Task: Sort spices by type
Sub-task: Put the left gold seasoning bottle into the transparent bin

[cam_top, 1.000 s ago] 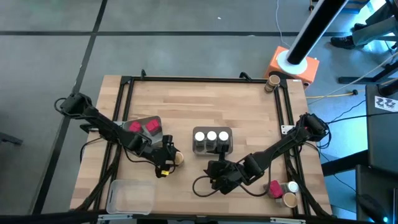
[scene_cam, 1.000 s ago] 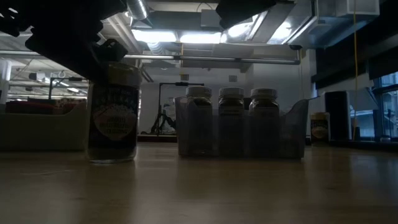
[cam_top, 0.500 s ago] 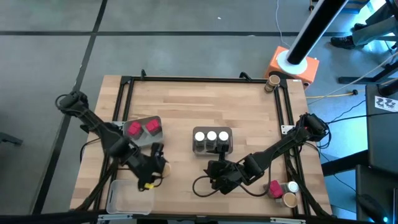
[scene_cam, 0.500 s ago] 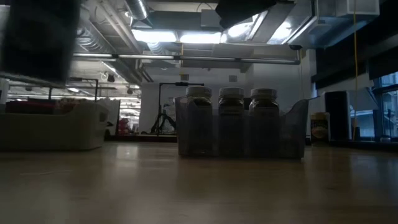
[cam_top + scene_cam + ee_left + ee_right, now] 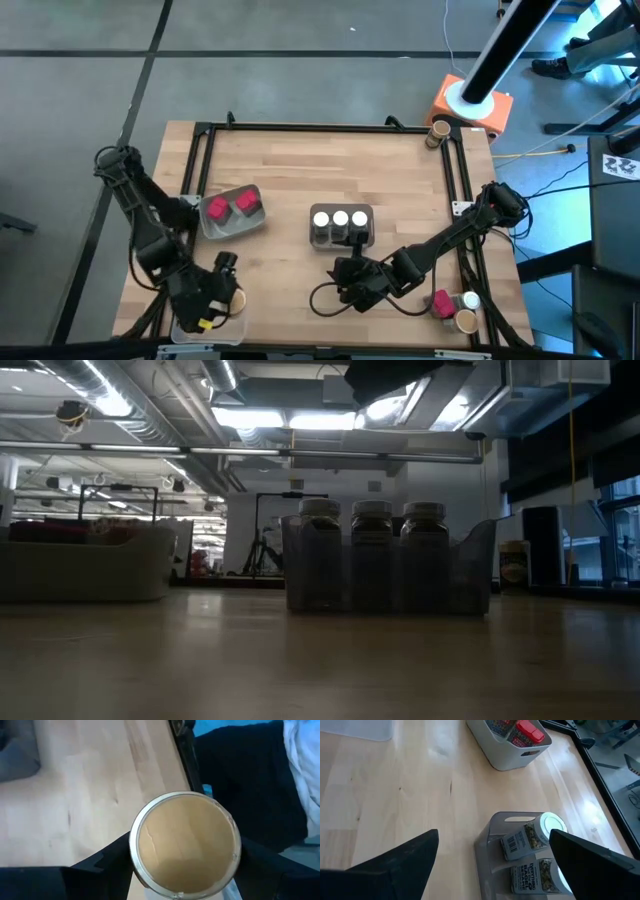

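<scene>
now a tan-lidded jar point(image 5: 185, 844) is held clenched between the dark fingers of the left gripper point(image 5: 216, 300), which hangs over the empty clear tray point(image 5: 185, 322) at the near left corner of the table point(image 5: 330, 180). the jar is seen from above in the left wrist view, close to the table's edge rail, with floor beyond it. a release made too far out could send the jar off the table (the tray sits right at the corner). a tilted drop might leave it on its side or catch the tray's wall.

three white-lidded jars point(image 5: 340, 218) are already seated in the middle tray point(image 5: 341, 238), and two red-lidded spice containers stand in the grey tray point(image 5: 222, 226) further left. three more spices point(image 5: 455, 305) wait at the near right corner. the right gripper point(image 5: 350, 283) rests open just before the middle tray; a careless sweep there could nudge it.
</scene>
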`<state>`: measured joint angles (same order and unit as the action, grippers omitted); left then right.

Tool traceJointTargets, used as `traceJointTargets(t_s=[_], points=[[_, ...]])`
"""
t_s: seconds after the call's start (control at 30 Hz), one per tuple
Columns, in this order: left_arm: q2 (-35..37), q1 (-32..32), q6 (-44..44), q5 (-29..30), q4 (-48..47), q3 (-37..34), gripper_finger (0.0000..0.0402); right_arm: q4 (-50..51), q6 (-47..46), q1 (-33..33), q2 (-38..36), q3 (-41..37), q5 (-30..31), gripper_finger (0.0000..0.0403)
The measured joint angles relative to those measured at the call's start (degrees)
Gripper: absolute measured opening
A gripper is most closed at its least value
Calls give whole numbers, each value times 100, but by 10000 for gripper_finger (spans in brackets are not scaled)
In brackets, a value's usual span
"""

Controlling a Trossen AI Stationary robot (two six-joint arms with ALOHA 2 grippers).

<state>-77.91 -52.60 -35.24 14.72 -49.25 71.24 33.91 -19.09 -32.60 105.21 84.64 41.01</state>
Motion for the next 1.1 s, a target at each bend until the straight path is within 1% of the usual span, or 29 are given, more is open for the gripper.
traceJointTargets(t_s=[0.13,0.33,0.73,0.87,1.1], points=[[-9,-302,-347,164,46,-132,255,0,14,9,0,0,196,379],[-15,-493,-766,289,153,-599,255,-2,47,11,0,0,211,379],[-20,-553,-780,304,1344,-1656,255,-67,48,11,0,0,239,379],[-20,-553,-759,349,1678,-1882,255,-88,48,11,0,0,238,379],[-20,-581,-742,380,1780,-2120,255,-97,48,11,0,0,236,379]])
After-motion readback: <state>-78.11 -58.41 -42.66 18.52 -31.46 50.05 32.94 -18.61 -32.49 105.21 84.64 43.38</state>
